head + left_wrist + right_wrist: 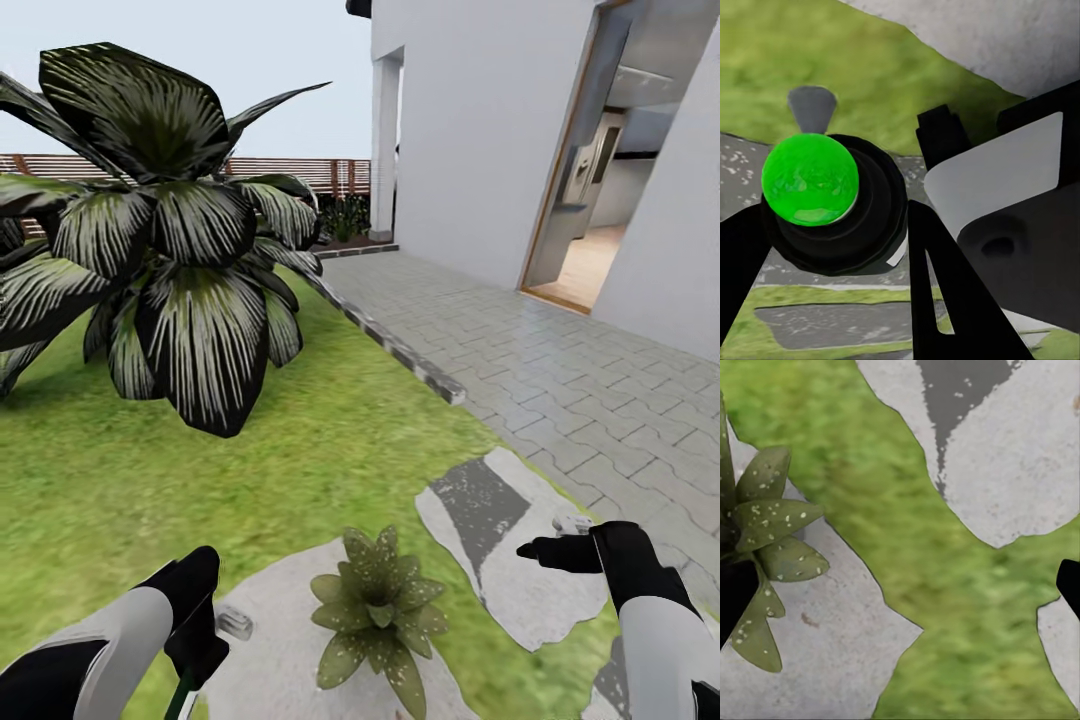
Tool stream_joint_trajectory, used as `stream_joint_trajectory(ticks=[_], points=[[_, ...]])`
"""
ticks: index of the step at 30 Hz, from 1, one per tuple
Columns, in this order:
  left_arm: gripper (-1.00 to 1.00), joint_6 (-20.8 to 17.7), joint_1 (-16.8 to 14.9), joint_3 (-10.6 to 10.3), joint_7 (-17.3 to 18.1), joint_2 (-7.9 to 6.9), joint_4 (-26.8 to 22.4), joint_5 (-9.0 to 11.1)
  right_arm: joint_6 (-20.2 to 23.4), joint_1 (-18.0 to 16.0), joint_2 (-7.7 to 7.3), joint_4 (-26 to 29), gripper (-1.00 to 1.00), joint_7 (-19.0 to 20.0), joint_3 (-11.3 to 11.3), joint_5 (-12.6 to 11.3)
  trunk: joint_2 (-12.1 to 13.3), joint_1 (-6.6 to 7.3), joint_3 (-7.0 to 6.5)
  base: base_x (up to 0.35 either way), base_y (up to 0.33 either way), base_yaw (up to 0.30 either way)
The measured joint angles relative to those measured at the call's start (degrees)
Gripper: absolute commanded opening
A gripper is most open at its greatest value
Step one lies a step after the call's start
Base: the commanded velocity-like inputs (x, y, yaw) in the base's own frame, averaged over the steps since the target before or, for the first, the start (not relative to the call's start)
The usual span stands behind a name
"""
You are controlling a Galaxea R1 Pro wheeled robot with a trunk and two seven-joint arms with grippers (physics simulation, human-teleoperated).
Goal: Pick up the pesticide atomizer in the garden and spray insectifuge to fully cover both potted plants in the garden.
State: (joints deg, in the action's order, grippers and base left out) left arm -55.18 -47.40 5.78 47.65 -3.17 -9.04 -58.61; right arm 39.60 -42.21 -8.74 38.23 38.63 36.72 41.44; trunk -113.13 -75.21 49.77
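speckled potted plant [377, 615] on slab, atomizer [817, 199] apparently held

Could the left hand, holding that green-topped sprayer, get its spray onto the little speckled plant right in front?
Probably yes: the left hand holds the sprayer just beside the speckled plant, nothing between them.

the pesticide atomizer [817, 199] shows from above only, its body cut off by the head view's lower edge. the left pincer [205, 625] hides its own grip (jaw gap unreadable). the potted plant [757, 562] runs off the right wrist view's edge. the right pincer [545, 550] looks too small to judge.
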Motion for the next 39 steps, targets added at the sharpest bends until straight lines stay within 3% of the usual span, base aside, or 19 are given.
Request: stream_joint_trajectory(ticks=[10,28,39], points=[[-1.00,0.0,0.0,0.0,0.0,0.00,0.0,-0.1,0.1,0.0,-0.01,0.0,1.00,0.0,0.1,0.0,0.0,0.00,-0.37,0.000,0.234,-0.236],[-1.00,0.1,0.0,0.0,0.0,0.00,-0.1,0.0,2.7,0.0,0.00,0.1,1.00,0.0,0.1,0.0,0.0,0.00,-0.79,0.004,0.011,-0.275],[-1.00,0.1,0.0,0.0,0.0,0.08,-0.4,0.0,2.7,0.0,0.00,0.1,1.00,0.0,0.0,0.0,0.0,0.02,-1.18,0.172,0.074,-0.264]])
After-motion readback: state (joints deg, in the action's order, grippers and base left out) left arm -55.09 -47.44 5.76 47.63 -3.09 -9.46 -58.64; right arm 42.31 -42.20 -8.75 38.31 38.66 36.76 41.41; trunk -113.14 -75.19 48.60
